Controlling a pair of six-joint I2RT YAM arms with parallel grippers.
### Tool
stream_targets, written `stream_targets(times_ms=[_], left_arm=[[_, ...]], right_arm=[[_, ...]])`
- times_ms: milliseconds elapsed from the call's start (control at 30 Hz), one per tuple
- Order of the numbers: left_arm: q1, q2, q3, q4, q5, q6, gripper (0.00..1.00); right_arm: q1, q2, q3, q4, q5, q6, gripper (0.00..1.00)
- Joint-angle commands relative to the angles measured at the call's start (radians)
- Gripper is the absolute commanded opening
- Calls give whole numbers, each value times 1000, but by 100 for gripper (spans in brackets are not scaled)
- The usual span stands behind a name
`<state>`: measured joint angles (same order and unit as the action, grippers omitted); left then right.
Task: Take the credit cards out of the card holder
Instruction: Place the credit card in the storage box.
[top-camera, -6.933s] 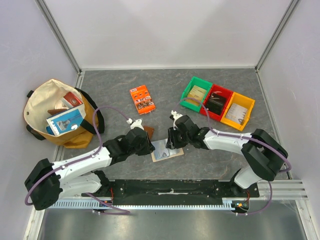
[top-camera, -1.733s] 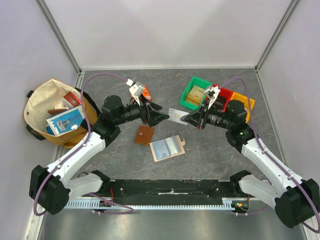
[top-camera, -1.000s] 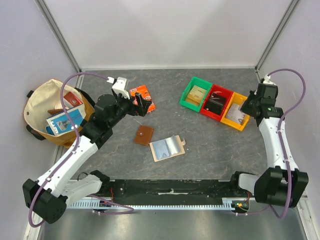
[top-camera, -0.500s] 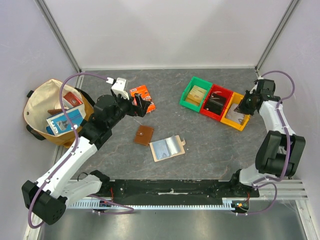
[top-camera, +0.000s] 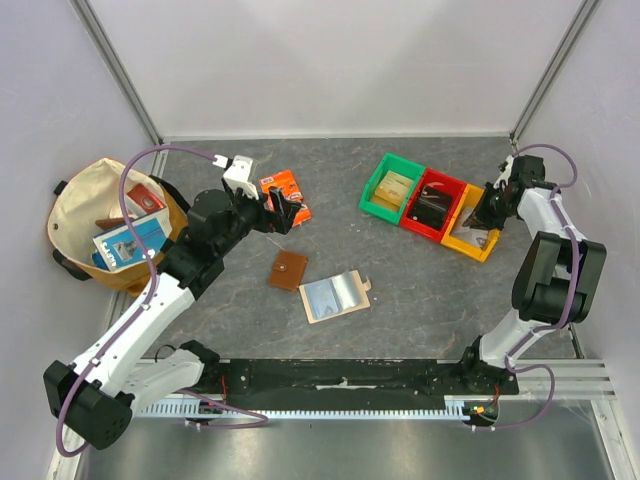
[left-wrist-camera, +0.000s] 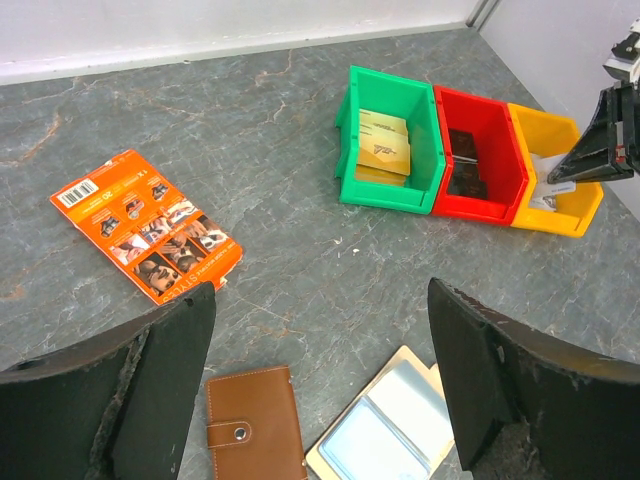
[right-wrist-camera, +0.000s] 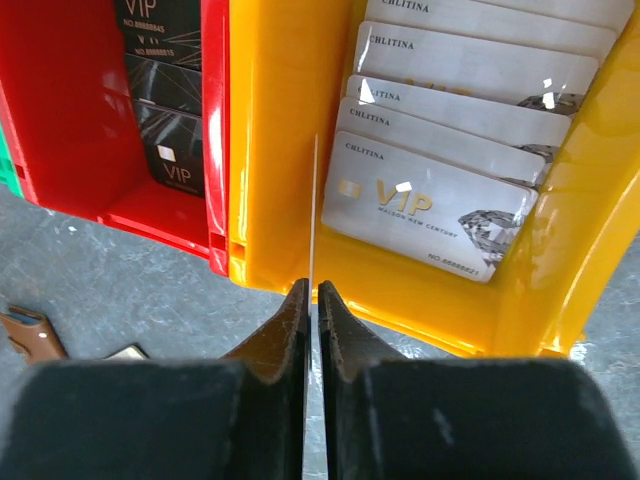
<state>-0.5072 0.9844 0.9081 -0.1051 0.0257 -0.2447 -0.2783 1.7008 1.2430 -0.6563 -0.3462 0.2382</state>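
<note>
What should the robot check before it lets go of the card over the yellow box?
1. Grip: right gripper is shut on the thin card, seen edge-on. Ok.
2. Aim: the thin card sits over the yellow plastic bin, close to the side next to the red plastic bin. Ok, but tight.
3. Room: silver VIP cards lie overlapped inside, not piled up to the rim. Ok.
4. Other arm: left gripper is open and far from the bins. Ok.
5. More cards left in the open beige folding card holder? Cannot tell.
</note>
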Motion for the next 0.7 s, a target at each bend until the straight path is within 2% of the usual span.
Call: stream_targets(times_ms=[0, 33, 167, 233, 500, 667], left_arm=[[2, -16, 41, 10, -9, 35, 91], [2, -16, 41, 10, -7, 35, 91], [2, -15, 41, 10, 0, 31, 91], [2, -13, 41, 10, 3, 30, 91], [1, 13, 41, 10, 32, 5, 91], [1, 48, 55, -4, 74, -39, 90]], right_arm=[[-5, 0, 61, -40, 50, -23, 18], [-4, -4, 61, -45, 71, -23, 22], [-6, -45, 59, -60, 130, -23, 47], [-5, -79, 52, -59, 177, -20, 54], [36, -283, -22, -20, 340, -2, 65], [163, -432, -100, 53, 259, 9, 65]])
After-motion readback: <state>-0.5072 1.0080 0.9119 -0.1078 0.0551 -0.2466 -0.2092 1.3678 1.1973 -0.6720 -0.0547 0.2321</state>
